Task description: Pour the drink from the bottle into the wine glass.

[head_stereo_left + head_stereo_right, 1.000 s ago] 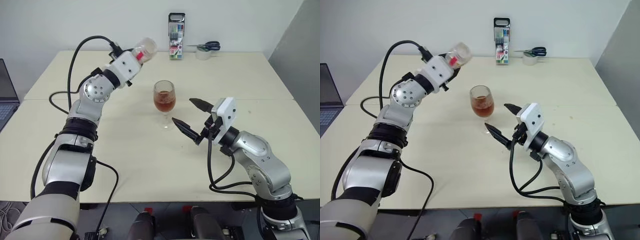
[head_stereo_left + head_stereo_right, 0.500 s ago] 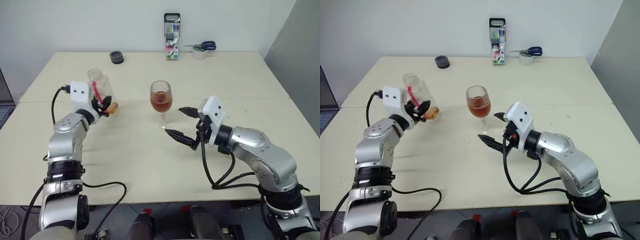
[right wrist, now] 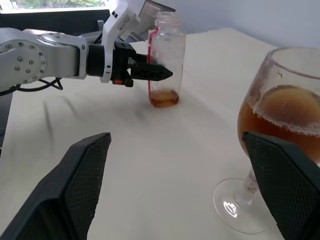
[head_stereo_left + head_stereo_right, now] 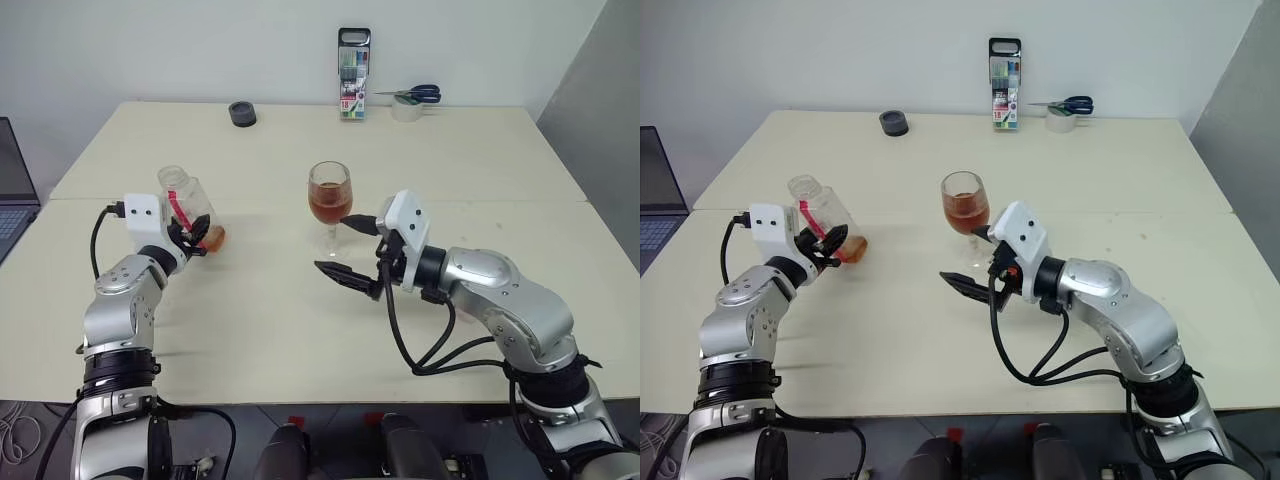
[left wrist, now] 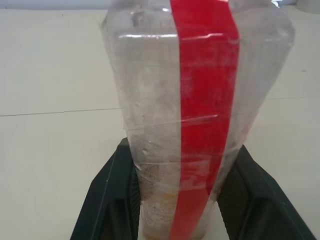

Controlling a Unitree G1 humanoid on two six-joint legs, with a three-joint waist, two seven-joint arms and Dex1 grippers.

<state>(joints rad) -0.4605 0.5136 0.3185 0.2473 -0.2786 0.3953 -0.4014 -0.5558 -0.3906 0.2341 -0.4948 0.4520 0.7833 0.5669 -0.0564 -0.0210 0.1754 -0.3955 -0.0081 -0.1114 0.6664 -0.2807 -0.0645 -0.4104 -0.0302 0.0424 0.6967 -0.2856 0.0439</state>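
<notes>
So the left gripper (image 4: 197,236) is pinching the nearly empty bottle (image 4: 190,210) upright on the table (image 4: 300,320), while the right gripper (image 4: 350,250) sits spread wide beside the half-full wine glass (image 4: 329,195).

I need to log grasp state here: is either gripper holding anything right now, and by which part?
The left gripper holds the bottle across its lower body, a finger on each side. The right gripper holds nothing, its fingers open beside the wine glass.

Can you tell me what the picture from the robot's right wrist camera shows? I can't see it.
The left pincer stands a nearly empty bottle on the table. Close by is a wine glass holding brown drink.
</notes>
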